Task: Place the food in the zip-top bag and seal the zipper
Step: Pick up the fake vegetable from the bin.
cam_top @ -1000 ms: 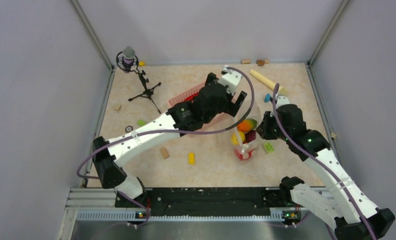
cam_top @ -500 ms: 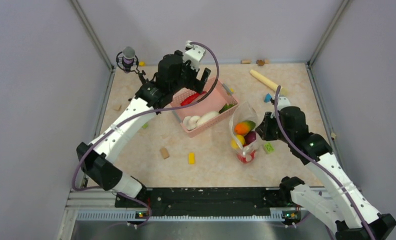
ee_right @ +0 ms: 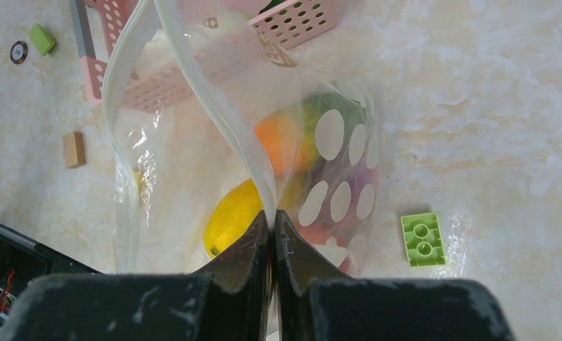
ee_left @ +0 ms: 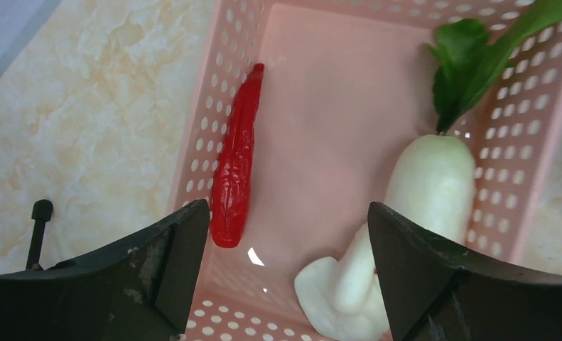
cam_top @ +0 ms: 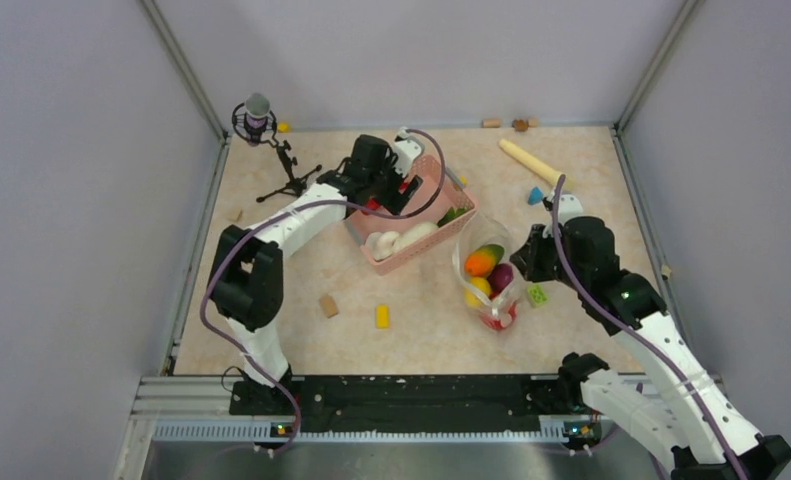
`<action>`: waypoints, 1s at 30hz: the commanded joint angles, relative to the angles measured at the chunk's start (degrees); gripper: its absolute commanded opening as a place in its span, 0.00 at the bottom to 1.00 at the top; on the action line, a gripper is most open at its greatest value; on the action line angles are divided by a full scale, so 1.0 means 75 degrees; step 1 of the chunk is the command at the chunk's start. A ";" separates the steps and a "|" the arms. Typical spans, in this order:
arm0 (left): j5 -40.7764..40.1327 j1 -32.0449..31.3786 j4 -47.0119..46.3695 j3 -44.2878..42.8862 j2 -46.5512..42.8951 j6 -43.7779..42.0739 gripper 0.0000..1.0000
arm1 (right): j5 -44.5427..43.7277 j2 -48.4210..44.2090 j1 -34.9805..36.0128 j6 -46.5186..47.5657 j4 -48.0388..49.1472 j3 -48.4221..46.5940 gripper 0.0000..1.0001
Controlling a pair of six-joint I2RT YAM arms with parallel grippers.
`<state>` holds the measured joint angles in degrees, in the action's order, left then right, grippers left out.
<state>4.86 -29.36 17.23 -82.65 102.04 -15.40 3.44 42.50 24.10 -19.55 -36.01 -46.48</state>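
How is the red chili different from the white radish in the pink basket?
The red chili is thin and wrinkly; the white radish is fat and smooth. The radish has green leaves at one end; the chili shows none. The chili lies along one basket wall, the radish near the opposite wall. Both lie in the pink basket.

The left arm (cam_top: pixel 296 214) and right arm (cam_top: pixel 666 345) are built of white links and black joints. A purple cable (cam_top: pixel 205 305) is strung along each, and the black fingers (ee_left: pixel 157 270) are scuffed.
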 commanded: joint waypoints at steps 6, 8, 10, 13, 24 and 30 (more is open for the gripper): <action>-0.0570 0.0197 -0.1131 -0.0272 0.1325 -0.0583 0.86 | -0.0231 -0.0140 -0.0016 0.0017 0.0407 0.0103 0.04; -0.0775 0.0247 -0.1261 -0.0311 0.1520 -0.0622 0.84 | -0.0244 -0.0097 -0.0019 0.0008 0.0418 0.0115 0.04; -0.0954 0.0302 -0.1253 -0.0427 0.1695 -0.0646 0.83 | -0.0252 -0.0047 -0.0025 -0.0006 0.0436 0.0137 0.04; -0.0974 0.0361 -0.1147 -0.0545 0.1919 -0.0670 0.81 | -0.0259 -0.0002 -0.0021 -0.0011 0.0438 0.0150 0.04; -0.1055 0.0413 -0.1246 -0.0569 0.2270 -0.0689 0.76 | -0.0225 0.0009 -0.0025 -0.0018 0.0493 0.0206 0.04; -0.0722 0.0423 -0.0954 -0.0759 0.2382 -0.0621 0.75 | -0.0210 -0.0076 -0.0023 -0.0018 0.0512 0.0244 0.04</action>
<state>-2.33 -26.72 10.33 -85.49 118.67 -19.86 2.39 42.81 24.10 -19.59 -34.37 -44.58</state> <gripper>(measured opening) 0.755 0.044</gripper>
